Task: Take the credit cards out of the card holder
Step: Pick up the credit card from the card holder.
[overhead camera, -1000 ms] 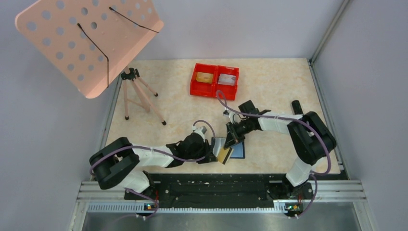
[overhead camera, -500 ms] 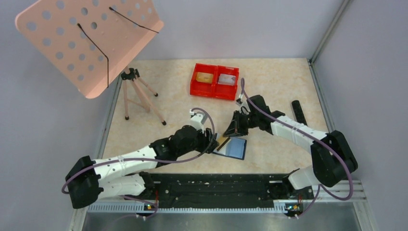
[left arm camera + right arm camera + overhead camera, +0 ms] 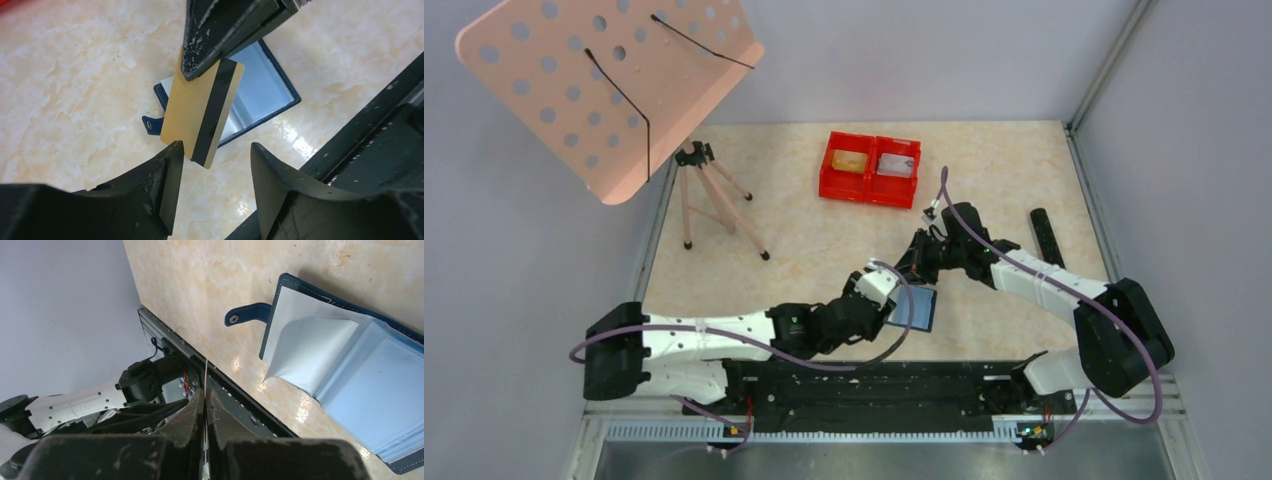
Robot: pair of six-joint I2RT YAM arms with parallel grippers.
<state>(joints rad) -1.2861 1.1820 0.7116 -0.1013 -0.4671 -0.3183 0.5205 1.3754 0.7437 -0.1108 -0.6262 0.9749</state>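
Beige marbled table (image 3: 754, 250) is carrying the card holder (image 3: 265, 87), which is lying opened flat, inner pockets up, directly beneath both pincers. Right pincer (image 3: 205, 392) is clenching one gold credit card (image 3: 197, 117) by one end and is holding it clear above the holder. At that height the card is judged fully out of its pocket. Left pincer (image 3: 215, 150) is standing released, its jaws spread to either side of the card's free end without touching it. It is apparently presenting for a handover or a steadying grip, but which one cannot be told. Closure tab (image 3: 245, 315) is lying unfastened just beyond the right pincer's tip, so the holder is lying open unaided. Red tray (image 3: 864, 193) is sitting well beyond the right pincer and is judged the likely drop point. Whether further cards are sitting in the pockets cannot be told.
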